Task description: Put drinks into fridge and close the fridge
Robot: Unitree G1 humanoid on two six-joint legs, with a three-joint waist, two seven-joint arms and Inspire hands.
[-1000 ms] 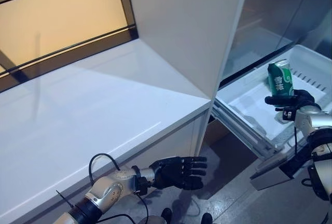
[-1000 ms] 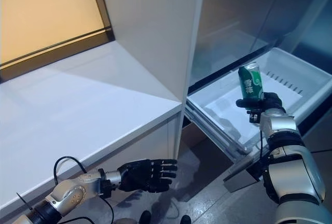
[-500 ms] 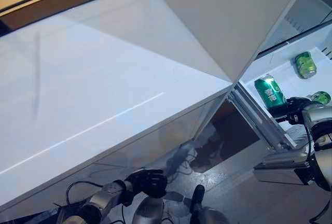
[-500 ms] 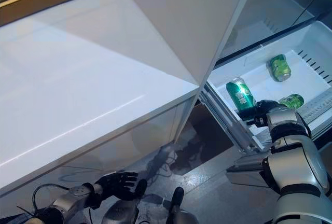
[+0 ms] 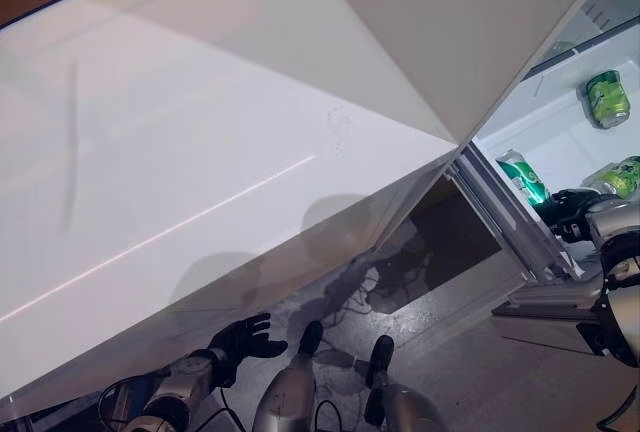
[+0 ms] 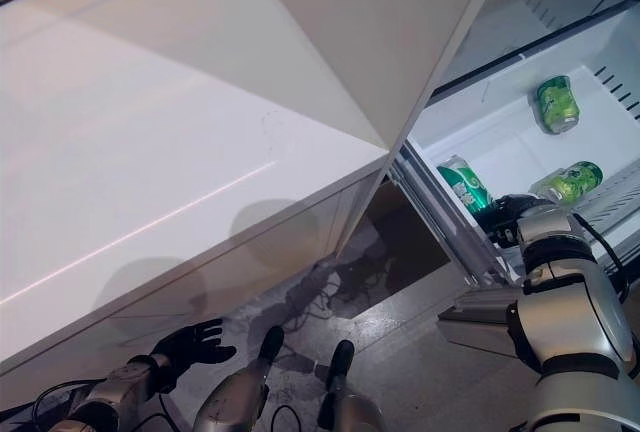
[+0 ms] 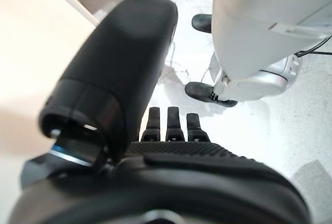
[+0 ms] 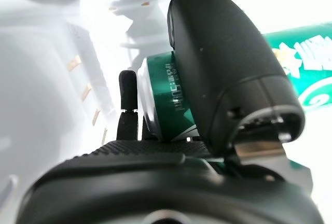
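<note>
My right hand (image 5: 573, 214) is shut on a green can (image 5: 522, 177) and holds it tilted inside the white pulled-out fridge drawer (image 5: 560, 142), close to the drawer's near wall. In the right wrist view the thumb (image 8: 223, 63) wraps over the can (image 8: 167, 95). More green cans (image 6: 556, 104) lie on the drawer's floor, one (image 6: 568, 181) just past my right hand (image 6: 515, 218). My left hand (image 5: 243, 337) hangs low over the floor in front of the counter, fingers spread and holding nothing; it also shows in the left wrist view (image 7: 171, 123).
A long white counter (image 5: 170, 152) fills the left and middle. The white fridge side panel (image 5: 470, 22) rises above the counter's right end. The drawer's metal rail (image 5: 500, 217) runs along its near side. Grey floor (image 5: 450, 352) lies below.
The camera has tipped further down. My right hand has lowered the green can deeper into the drawer. My left hand has dropped.
</note>
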